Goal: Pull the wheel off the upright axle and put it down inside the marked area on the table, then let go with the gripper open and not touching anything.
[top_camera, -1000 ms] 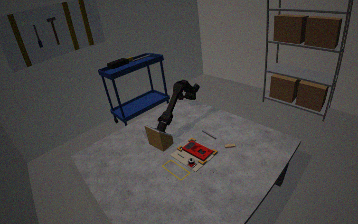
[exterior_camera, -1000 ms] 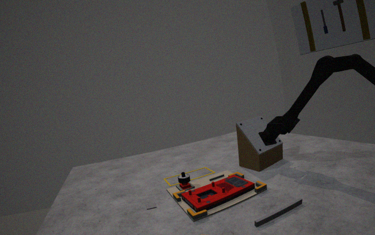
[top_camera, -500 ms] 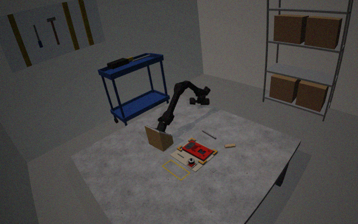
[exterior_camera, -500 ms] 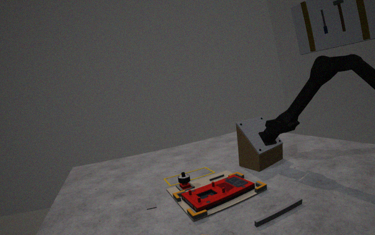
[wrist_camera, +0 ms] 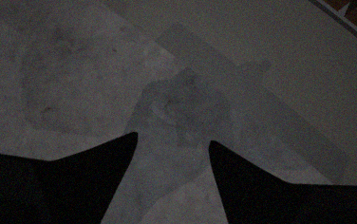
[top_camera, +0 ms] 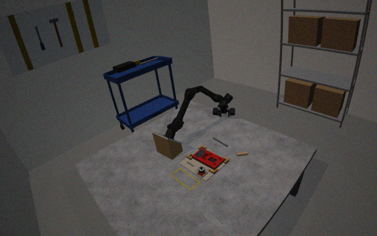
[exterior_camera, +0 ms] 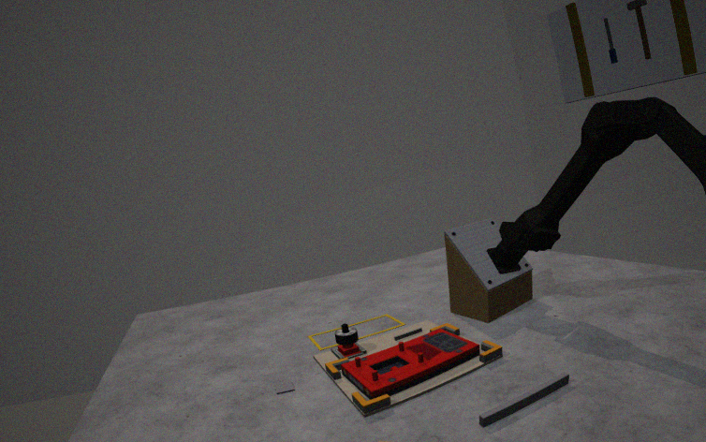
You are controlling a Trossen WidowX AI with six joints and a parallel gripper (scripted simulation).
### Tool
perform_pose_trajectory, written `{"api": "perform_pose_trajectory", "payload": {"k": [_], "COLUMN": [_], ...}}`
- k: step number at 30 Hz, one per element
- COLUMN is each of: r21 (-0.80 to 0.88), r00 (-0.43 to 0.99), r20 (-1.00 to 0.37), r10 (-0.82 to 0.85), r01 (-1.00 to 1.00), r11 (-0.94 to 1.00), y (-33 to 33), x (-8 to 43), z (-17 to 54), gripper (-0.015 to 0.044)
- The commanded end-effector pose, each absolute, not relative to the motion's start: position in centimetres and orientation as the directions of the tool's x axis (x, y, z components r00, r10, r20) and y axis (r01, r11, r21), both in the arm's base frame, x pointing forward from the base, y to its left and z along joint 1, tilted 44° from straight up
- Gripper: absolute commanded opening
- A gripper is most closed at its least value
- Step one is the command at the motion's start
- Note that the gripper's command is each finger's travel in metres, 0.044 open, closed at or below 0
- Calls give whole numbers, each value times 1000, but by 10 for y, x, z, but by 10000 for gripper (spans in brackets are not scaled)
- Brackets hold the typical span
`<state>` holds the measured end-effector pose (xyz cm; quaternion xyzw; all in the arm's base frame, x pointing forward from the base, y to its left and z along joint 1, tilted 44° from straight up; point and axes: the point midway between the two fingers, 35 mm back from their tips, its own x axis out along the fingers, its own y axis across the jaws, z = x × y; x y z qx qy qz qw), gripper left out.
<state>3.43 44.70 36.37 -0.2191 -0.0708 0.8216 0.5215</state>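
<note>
The wheel [top_camera: 201,170] [exterior_camera: 345,336], black with a pale face, sits around the upright black axle [exterior_camera: 344,326] above a small red block [exterior_camera: 347,350]. It stands on the beige board [top_camera: 184,163] near a corner. The marked area, a yellow outline [top_camera: 180,182] [exterior_camera: 367,320], lies on the table beside the board with nothing in it. My gripper [top_camera: 224,115] [wrist_camera: 174,140] is open and empty, raised far from the wheel, over the far side of the table. It is outside the exterior view. The wrist view shows table and floor between and beyond the fingers, and a bit of the shelf with a brown box in the top right corner.
A red plate [top_camera: 200,160] [exterior_camera: 432,360] with short posts sits between orange corner brackets on the board. A grey bar [top_camera: 219,141] [exterior_camera: 523,401] and a wooden piece [top_camera: 242,153] lie beyond it. The arm's wedge-shaped base [top_camera: 166,148] [exterior_camera: 466,291] stands near the board.
</note>
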Motion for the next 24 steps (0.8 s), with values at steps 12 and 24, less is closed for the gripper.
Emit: {"api": "perform_pose_trajectory", "payload": {"k": [12, 24], "r21": [-188, 149], "r00": [-34, 85], "r20": [-405, -563], "r10": [914, 822], "r01": [-975, -968], "r11": [-120, 202], "y": [421, 360], "x": [186, 293], "z": [308, 229], "gripper": [300, 300]}}
